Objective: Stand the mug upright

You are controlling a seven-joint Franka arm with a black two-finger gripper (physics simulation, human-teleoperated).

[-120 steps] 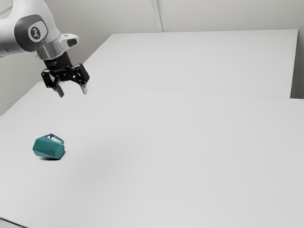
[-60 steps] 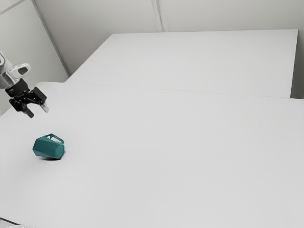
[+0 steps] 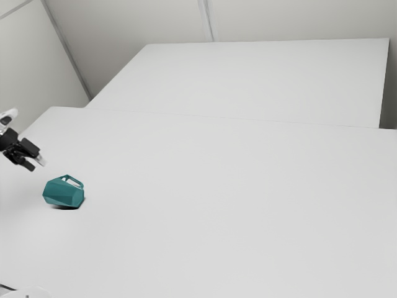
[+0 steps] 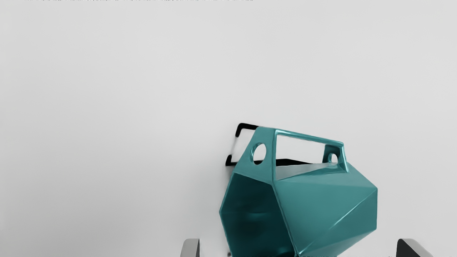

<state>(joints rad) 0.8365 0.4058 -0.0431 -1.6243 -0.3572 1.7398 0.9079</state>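
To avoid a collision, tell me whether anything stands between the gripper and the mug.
Nothing visible does: the gripper, jaws open, hangs higher than the mug, which lies on its side.

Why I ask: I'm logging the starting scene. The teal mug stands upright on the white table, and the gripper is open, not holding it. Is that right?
Not quite: the teal mug isn't upright. It lies on its side, its mouth facing sideways, as the wrist view shows. It is on the white table, and the gripper is open, not holding it.
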